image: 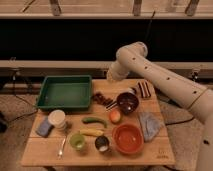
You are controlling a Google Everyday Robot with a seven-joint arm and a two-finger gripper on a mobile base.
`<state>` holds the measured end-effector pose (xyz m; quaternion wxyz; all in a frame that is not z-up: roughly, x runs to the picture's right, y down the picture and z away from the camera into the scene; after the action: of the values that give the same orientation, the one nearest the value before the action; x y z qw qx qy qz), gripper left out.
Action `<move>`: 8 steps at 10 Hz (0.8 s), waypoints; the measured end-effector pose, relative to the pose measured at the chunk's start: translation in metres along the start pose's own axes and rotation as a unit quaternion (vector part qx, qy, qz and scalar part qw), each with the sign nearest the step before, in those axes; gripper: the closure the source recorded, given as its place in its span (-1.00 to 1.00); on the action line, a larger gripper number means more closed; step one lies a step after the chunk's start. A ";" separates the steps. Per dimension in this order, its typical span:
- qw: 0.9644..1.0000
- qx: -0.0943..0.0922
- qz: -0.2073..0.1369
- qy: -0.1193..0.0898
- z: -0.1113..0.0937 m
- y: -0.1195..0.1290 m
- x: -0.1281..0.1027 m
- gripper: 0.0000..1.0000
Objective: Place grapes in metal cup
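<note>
The gripper (pixel 110 80) hung at the end of the pale arm, above the far side of the wooden table (pixel 160 152). Whether it was clenched or released could not be told. Just below it, toward the camera, lay the grapes (pixel 102 98) on the tabletop; it was not touching them. Further out, beside the grapes, stood the dark maroon bowl (pixel 128 102), and past that the orange fruit (pixel 115 116). Farthest from the gripper, near the table's front edge, stood the metal cup (pixel 102 143), between the green cup (pixel 77 141) and the red bowl (pixel 128 138).
</note>
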<state>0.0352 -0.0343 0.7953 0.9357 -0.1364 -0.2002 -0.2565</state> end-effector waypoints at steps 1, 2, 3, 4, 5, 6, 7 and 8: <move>1.000 -0.010 0.003 0.002 0.009 0.001 0.001 0.60; 1.000 -0.019 0.006 0.004 0.019 0.003 0.003 0.45; 0.999 -0.036 0.012 0.007 0.040 0.004 0.006 0.20; 0.999 -0.050 0.014 0.010 0.057 0.006 0.006 0.00; 0.998 -0.064 0.015 0.012 0.071 0.007 0.006 -0.16; 0.996 -0.085 0.016 0.014 0.091 0.009 0.003 -0.40; 0.995 -0.101 0.017 0.015 0.104 0.010 0.000 -0.56; 0.993 -0.114 0.019 0.018 0.112 0.012 0.001 -0.60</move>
<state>0.0083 0.0147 0.8926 0.9224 -0.2409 -0.1503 -0.2619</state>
